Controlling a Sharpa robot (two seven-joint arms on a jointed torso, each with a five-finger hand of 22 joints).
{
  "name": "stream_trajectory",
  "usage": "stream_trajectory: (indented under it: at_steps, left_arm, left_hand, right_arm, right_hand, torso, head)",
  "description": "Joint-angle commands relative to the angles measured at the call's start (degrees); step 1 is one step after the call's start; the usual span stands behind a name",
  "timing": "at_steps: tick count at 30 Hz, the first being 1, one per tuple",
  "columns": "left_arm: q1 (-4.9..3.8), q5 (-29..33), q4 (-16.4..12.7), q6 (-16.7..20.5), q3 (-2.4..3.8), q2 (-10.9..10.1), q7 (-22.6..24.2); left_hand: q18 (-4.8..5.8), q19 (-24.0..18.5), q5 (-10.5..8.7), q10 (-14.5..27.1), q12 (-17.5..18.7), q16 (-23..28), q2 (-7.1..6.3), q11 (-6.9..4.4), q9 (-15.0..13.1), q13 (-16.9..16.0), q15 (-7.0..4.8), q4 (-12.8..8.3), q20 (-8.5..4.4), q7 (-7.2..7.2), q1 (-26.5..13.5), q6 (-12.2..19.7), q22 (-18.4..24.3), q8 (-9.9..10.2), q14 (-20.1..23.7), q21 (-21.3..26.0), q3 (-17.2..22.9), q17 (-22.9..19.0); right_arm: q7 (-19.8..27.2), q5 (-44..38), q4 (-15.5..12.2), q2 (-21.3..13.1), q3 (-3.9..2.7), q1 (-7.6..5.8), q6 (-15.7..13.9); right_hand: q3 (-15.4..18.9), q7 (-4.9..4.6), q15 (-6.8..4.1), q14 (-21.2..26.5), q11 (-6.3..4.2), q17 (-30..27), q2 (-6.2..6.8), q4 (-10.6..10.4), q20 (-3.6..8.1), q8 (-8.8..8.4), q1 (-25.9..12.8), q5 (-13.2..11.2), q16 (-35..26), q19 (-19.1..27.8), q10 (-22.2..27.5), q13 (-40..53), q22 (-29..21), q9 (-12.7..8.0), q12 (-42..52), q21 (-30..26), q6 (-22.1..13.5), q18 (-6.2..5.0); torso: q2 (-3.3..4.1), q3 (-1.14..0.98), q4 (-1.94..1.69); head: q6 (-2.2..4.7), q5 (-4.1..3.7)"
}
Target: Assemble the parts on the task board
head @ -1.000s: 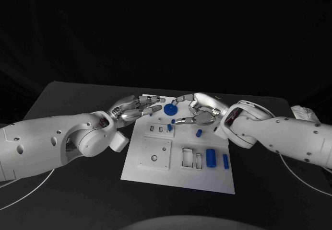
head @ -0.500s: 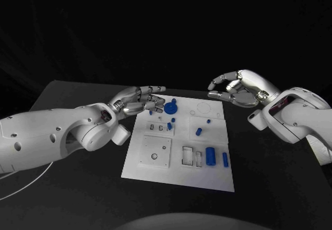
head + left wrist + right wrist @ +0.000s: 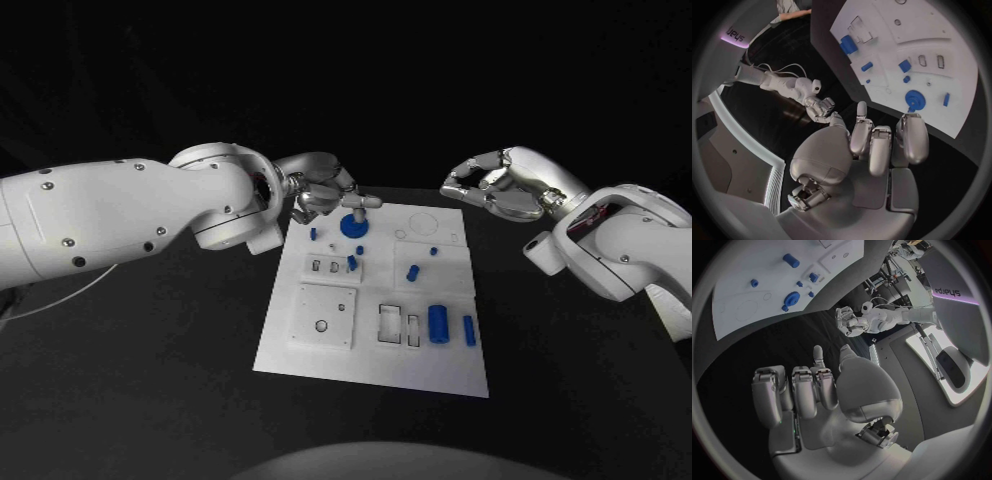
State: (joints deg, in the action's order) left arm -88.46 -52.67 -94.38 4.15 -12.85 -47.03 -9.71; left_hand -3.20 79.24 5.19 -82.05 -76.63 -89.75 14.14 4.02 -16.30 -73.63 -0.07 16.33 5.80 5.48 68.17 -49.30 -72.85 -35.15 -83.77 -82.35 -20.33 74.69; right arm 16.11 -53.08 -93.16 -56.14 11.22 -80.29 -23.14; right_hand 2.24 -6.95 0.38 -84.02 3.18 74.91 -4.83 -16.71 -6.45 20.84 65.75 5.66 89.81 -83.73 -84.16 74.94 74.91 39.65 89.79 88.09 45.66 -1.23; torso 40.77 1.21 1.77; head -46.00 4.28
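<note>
I see the task board (image 3: 378,360), a white plate lying flat on the black bench. Small blue parts sit on it. A round blue part (image 3: 355,228) with a little knob sits near the far end. A fat blue part (image 3: 437,324) and a thin blue part (image 3: 469,332) stand side by side near the right edge. Another small blue part (image 3: 414,272) lies tilted in the middle.
</note>
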Motion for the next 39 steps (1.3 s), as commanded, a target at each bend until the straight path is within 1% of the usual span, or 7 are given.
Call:
stream_trajectory:
  at_steps: [1,9,12,20,31,36,39]
  left_arm:
    - [-0.52,-7.7,1.2,-11.8,0.01,2.0,-17.3]
    - [-0.88,-4.3,5.2,-19.3,0.01,7.2,-29.8]
    - [-0.88,-3.5,6.5,-20.1,0.01,8.8,-31.9]
    - [-0.65,-0.4,10.3,-22.1,-0.01,12.9,-36.2]
    - [0.22,2.0,12.5,-21.9,-0.07,14.8,-37.7]
    - [0.75,2.9,13.2,-22.7,-0.12,15.1,-38.1]
    - [1.06,3.3,13.6,-23.2,-0.13,15.2,-38.2]
  left_hand:
    - [1.23,4.1,1.62,-7.9,-13.4,-0.3,0.28,-3.53,-5.5,-16.4,-1.66,0.4,-0.99,-1.80,-2.4,-2.2,-8.6,-5.4,-6.2,-4.3,-0.9,15.3]
    - [1.94,6.5,4.76,-7.9,-13.4,-0.3,1.20,-4.93,-10.6,-16.4,-3.01,0.2,-2.31,-2.90,-1.1,-2.2,-12.1,-7.2,-6.2,-5.9,0.0,15.3]
    - [2.12,7.2,5.23,-7.9,-13.4,-0.3,1.18,-5.26,-11.6,-16.4,-3.34,0.2,-2.62,-3.23,-1.2,-2.9,-12.9,-7.2,-6.2,-6.2,0.1,15.3]
    - [2.21,7.5,6.90,-7.9,-13.4,-0.3,1.67,-5.70,-12.6,-16.4,-3.84,0.2,-3.15,-3.59,-2.4,-4.1,-13.3,-5.3,-6.2,-6.3,0.2,15.3]
    - [2.16,7.4,10.04,-7.9,-13.4,-0.3,1.28,-5.15,-11.0,-16.4,-3.56,0.1,-3.04,-2.72,-1.0,-5.6,-13.1,4.5,-6.2,-6.1,1.9,15.3]
    - [2.22,7.6,10.09,-7.9,-13.4,-0.3,1.01,-4.41,-9.1,-16.4,-2.89,0.1,-2.43,-1.91,-0.9,-6.3,-13.4,9.8,-6.2,-6.1,2.5,15.3]
    - [2.23,7.7,10.08,-7.9,-13.4,-0.3,0.94,-4.31,-8.6,-16.4,-2.78,0.1,-2.28,-1.81,-0.9,-6.8,-13.4,11.0,-6.2,-6.1,2.7,15.3]
  right_arm:
    - [-3.4,1.1,0.8,0.5,0.17,0.07,3.9]
    - [-4.9,1.7,2.0,1.4,0.44,0.42,6.1]
    - [-5.3,1.7,2.2,1.5,0.47,0.50,6.5]
    - [-6.1,1.7,2.7,2.3,0.51,0.59,7.5]
    - [-7.1,1.8,2.9,2.4,0.53,0.70,8.4]
    - [-7.4,1.8,3.1,2.6,0.54,0.74,8.6]
    - [-7.4,1.8,3.2,2.8,0.54,0.77,8.7]
  right_hand:
    - [0.5,-0.02,-0.05,-6.0,-0.08,15.1,-0.70,0.0,-0.20,0.25,0.0,0.4,0.2,-4.1,-5.8,15.1,14.2,0.1,0.2,-0.3,-0.5,0.53]
    - [0.7,-0.10,0.02,-6.0,0.00,15.1,-0.98,0.1,-0.26,0.25,-0.1,1.0,0.2,-3.9,-5.8,15.1,14.1,0.3,0.2,-0.5,-1.0,0.46]
    - [0.7,-0.12,0.03,-6.0,0.02,15.1,-1.03,0.1,-0.28,0.26,-0.1,1.1,0.2,-3.9,-5.8,15.1,14.1,0.3,0.2,-0.5,-1.0,0.45]
    - [0.8,-0.18,0.09,-6.0,0.08,15.1,-1.18,0.1,-0.32,0.27,0.0,1.6,0.2,-3.6,-5.8,15.1,14.0,0.4,0.2,-0.7,-1.3,0.38]
    - [1.0,-0.32,0.17,-6.0,0.17,15.1,-1.27,0.2,-0.41,0.08,0.1,2.1,0.2,-3.2,-5.8,15.1,13.8,0.4,0.2,-1.1,-1.9,0.24]
    - [1.0,-0.33,0.18,-6.0,0.18,15.1,-1.28,0.2,-0.42,0.05,0.1,2.2,0.2,-3.1,-5.8,15.1,13.8,0.4,0.2,-1.2,-2.0,0.23]
    - [1.0,-0.35,0.19,-6.0,0.20,15.1,-1.31,0.2,-0.43,0.02,0.1,2.2,0.2,-3.1,-5.8,15.1,13.8,0.4,0.2,-1.2,-2.0,0.21]
  torso:
    - [0.12,-0.38,0.57]
    - [0.20,-0.54,0.71]
    - [0.16,-0.51,0.45]
    - [0.06,-0.49,0.54]
    - [-0.02,-0.59,0.37]
    - [0.06,-0.57,0.48]
    - [0.02,-0.55,0.48]
  head:
    - [-0.10,0.41]
    - [-0.28,0.98]
    - [-0.42,0.99]
    - [-0.66,1.46]
    - [-0.81,1.65]
    - [-0.65,1.83]
    - [-0.64,1.76]
